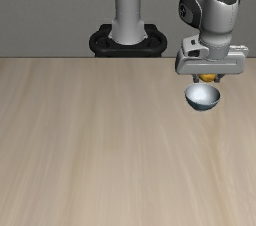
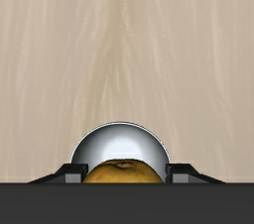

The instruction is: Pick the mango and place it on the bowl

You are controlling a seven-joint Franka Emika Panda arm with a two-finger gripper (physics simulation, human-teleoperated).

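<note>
orange mango [image 2: 121, 171] clamped in the end effector [image 2: 124, 174] above bowl [image 2: 102, 145].

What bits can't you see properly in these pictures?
The mango: in the wrist view the hand's dark body cuts off its near side; in the exterior view the gripper covers most of it.
The bowl: in the wrist view the mango hides part of its inside.
The arm: its upper bend is cut off by the exterior view's top edge.
Any gap between mango and bowl: too small to tell, exterior view.
</note>
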